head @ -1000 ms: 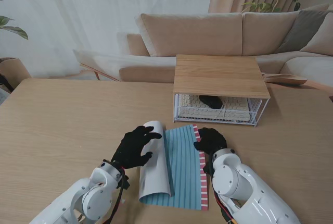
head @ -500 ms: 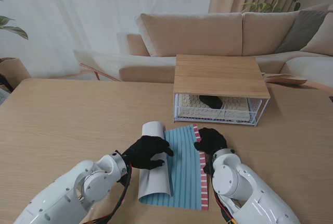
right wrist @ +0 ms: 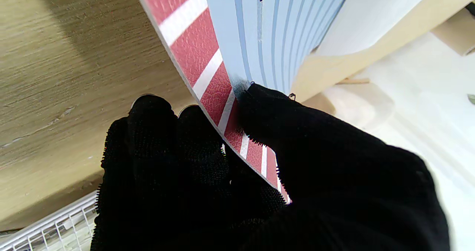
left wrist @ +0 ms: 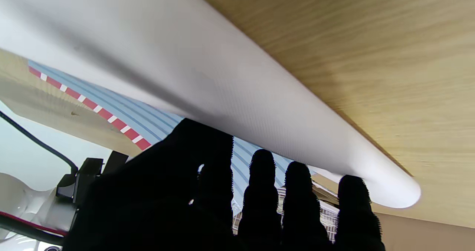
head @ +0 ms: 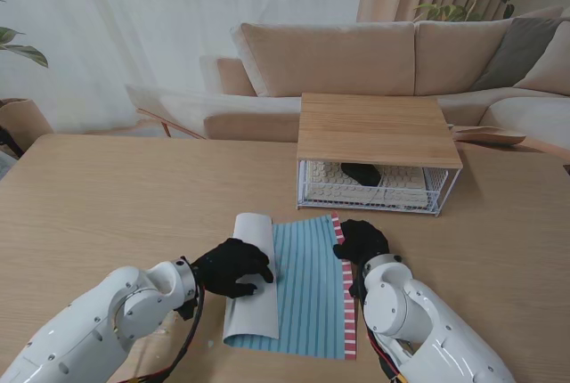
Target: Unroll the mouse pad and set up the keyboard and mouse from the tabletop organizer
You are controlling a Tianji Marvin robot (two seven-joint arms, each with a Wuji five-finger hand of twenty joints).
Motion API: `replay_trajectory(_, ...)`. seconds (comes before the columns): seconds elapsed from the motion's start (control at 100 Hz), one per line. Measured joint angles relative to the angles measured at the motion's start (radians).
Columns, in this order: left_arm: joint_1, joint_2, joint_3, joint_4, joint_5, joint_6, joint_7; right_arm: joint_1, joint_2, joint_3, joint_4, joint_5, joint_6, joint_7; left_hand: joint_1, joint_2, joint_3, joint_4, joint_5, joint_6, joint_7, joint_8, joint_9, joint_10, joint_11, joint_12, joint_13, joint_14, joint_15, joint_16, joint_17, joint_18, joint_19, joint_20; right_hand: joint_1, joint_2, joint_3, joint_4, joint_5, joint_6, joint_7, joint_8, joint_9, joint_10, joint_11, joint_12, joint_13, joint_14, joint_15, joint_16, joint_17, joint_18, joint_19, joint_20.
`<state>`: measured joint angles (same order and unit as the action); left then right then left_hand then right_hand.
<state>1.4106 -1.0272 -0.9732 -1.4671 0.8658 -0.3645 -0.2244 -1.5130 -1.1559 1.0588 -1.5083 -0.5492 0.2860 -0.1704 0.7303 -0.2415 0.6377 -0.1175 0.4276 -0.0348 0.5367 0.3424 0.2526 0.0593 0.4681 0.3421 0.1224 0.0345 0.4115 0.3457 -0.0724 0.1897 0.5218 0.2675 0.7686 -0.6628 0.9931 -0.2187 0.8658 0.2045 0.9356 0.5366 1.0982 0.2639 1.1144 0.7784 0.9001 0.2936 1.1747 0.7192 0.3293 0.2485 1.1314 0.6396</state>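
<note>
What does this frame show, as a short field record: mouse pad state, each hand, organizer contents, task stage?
mouse pad: partly unrolled; blue striped face up, red-white band along its right edge, white roll remaining on the left
left hand: fingers on the roll, pressing it leftward
right hand: pinching the far right edge of the pad
organizer: wooden top, white wire basket beneath
keyboard: inside the basket
mouse: black, lying on the keyboard
task stage: unrolling; keyboard and mouse not yet taken out
</note>
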Motion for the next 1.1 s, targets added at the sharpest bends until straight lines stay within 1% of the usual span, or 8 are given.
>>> replay_trajectory(0.19, 0.052, 0.009, -0.096, -0.019, 0.024, -0.037, -0.039, 0.012, 0.002, -0.012, 0.003, 0.0, 0.005, 0.005, 0.0, 0.0, 0.0, 0.0, 0.0, -0.003, 0.0, 0.0, 0.008, 0.0, -0.001, 0.0, 0.0, -0.004, 0.004, 0.0, 0.0, 0.0, 0.0, 0.0, 0.0, 0.0, 0.001, 0.0, 0.0, 0.001, 0.0, 0.0, 0.0, 0.0, 0.0, 0.0, 0.0, 0.0, 0.0, 0.0, 0.0, 0.0, 0.0, 0.0)
replay_trajectory(0.3, 0.091, 0.014, -0.163, -0.044, 0.071, -0.08, -0.042, 0.017, 0.002, -0.015, 0.003, 0.0, 0.005, 0.008, 0.0, 0.0, 0.0, 0.0, 0.0, -0.005, 0.001, 0.0, 0.009, -0.001, -0.001, 0.0, 0.0, -0.015, 0.014, 0.0, 0.017, 0.026, 0.007, 0.003, 0.0, 0.0, 0.001, 0.0, 0.0, 0.002, 0.0, 0.0, 0.0, 0.0, 0.0, 0.0, 0.0, 0.0, 0.0, 0.0, 0.0, 0.0, 0.0, 0.0)
replay_trajectory(0.43, 0.132, 0.021, -0.236, -0.076, 0.073, -0.099, -0.1, 0.018, 0.002, -0.014, 0.002, -0.001, 0.007, 0.015, 0.0, 0.0, 0.006, 0.0, 0.0, -0.008, 0.001, 0.001, 0.009, -0.002, -0.001, 0.0, -0.013, -0.015, 0.014, -0.001, 0.017, 0.026, 0.021, 0.005, 0.0, 0.0, 0.001, 0.0, 0.0, 0.002, 0.0, 0.0, 0.0, 0.0, 0.0, 0.001, 0.0, 0.0, 0.0, 0.0, 0.0, 0.0, 0.0, 0.0)
replay_trajectory(0.66, 0.201, 0.024, -0.366, -0.104, 0.103, -0.134, -0.098, 0.017, 0.003, -0.01, -0.003, -0.006, 0.008, 0.018, 0.0, -0.001, 0.002, 0.0, -0.006, -0.031, 0.001, 0.001, 0.01, -0.013, -0.003, 0.0, 0.002, -0.001, 0.031, -0.001, 0.017, 0.028, 0.021, 0.015, 0.0, 0.0, 0.001, 0.0, 0.0, 0.002, 0.0, 0.001, 0.0, 0.0, 0.0, 0.001, 0.0, 0.0, 0.0, 0.0, 0.0, 0.0, 0.0, -0.001)
replay_trajectory(0.8, 0.237, 0.024, -0.444, -0.122, 0.136, -0.163, -0.093, 0.016, 0.004, -0.007, -0.008, -0.006, 0.008, 0.025, -0.001, -0.003, 0.028, 0.0, -0.008, -0.05, 0.001, 0.001, 0.017, -0.013, -0.003, 0.0, 0.002, 0.0, 0.038, -0.001, 0.017, 0.031, 0.045, 0.025, 0.0, 0.0, 0.001, 0.0, 0.0, 0.002, 0.0, 0.001, 0.0, 0.0, 0.0, 0.001, 0.0, 0.0, 0.0, 0.0, 0.0, 0.0, 0.0, -0.003)
replay_trajectory(0.86, 0.251, 0.024, -0.475, -0.13, 0.127, -0.161, -0.092, 0.016, 0.005, -0.007, -0.01, -0.006, 0.008, 0.027, -0.001, -0.009, 0.03, 0.0, -0.005, -0.05, 0.004, 0.003, 0.021, -0.013, -0.001, 0.0, 0.002, 0.001, 0.041, -0.001, 0.017, 0.041, 0.045, 0.029, 0.0, 0.0, 0.001, 0.0, 0.0, 0.002, 0.0, 0.001, 0.0, 0.0, 0.0, 0.001, 0.0, 0.0, 0.0, 0.0, 0.0, 0.0, 0.0, -0.003)
replay_trajectory(0.95, 0.268, 0.024, -0.517, -0.143, 0.074, -0.15, -0.115, 0.017, 0.006, -0.008, -0.01, -0.006, 0.01, 0.03, -0.001, -0.013, 0.03, 0.0, 0.006, -0.036, 0.02, 0.007, 0.03, -0.013, -0.001, 0.0, 0.004, 0.002, 0.041, -0.001, 0.017, 0.042, 0.045, 0.029, 0.0, 0.0, 0.001, 0.0, 0.0, 0.002, 0.0, 0.001, 0.0, 0.0, 0.0, 0.001, 0.0, 0.0, 0.0, 0.0, 0.0, 0.0, 0.0, -0.003)
replay_trajectory(1.1, 0.303, 0.024, -0.594, -0.199, 0.095, -0.151, -0.098, 0.024, 0.006, -0.015, -0.009, -0.001, 0.017, 0.03, -0.001, -0.019, 0.04, 0.0, 0.006, -0.036, 0.014, 0.007, 0.072, -0.013, 0.0, 0.0, 0.038, 0.025, 0.052, -0.001, 0.016, 0.066, 0.059, 0.035, 0.0, 0.0, 0.001, 0.0, 0.0, 0.002, 0.0, 0.001, 0.0, 0.0, 0.0, 0.002, 0.0, 0.0, 0.0, 0.0, 0.0, 0.0, 0.0, -0.003)
